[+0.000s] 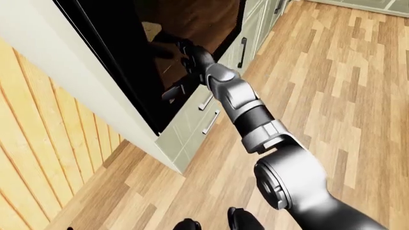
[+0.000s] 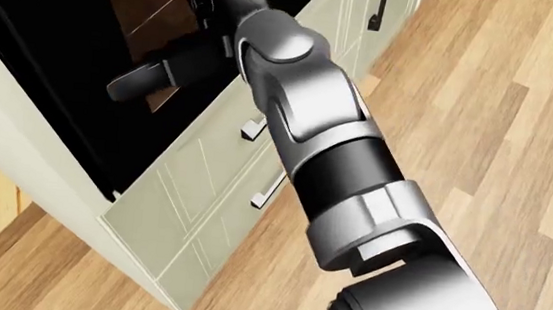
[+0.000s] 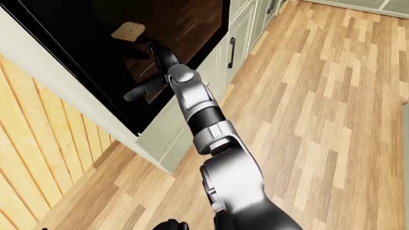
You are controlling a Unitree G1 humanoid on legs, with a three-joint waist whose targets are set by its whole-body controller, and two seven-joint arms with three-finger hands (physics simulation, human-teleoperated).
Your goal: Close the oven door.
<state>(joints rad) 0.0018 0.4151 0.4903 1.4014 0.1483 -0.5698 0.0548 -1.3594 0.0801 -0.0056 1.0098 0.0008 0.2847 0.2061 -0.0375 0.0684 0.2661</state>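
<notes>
Oven door (image 1: 128,62): glossy black panel, upper left of the left-eye view, set in a pale cabinet column (image 1: 57,62). It lies flush, or nearly flush, with the cabinet face; whether it is fully shut cannot be told. The glass reflects the wood floor (image 1: 332,86) as a brown patch.

Right hand (image 1: 188,60): black, three-fingered, at the end of a grey arm (image 1: 246,110) that runs up from the lower right of the left-eye view. The hand rests against the door glass, with its reflection meeting it there. Fingers (image 1: 182,47) appear spread flat on the panel, clasping nothing. One dark digit (image 2: 153,76) juts to the left in the head view, across the lower part of the door.

Left hand: not seen in any view.

Drawers (image 2: 203,186): pale green fronts just below the oven, each with a light bar handle (image 2: 263,188). The arm crosses above them.

Cupboards (image 3: 239,38): same pale green, farther along the run to the right of the oven, with a dark vertical handle (image 3: 231,51).

Wall (image 1: 38,158): yellow vertical planks, left of the cabinet column.

Floor: light wood boards, filling the right and lower parts of all three views.

Feet (image 1: 214,223): two dark shapes at the bottom edge of the left-eye view, standing on the floor.
</notes>
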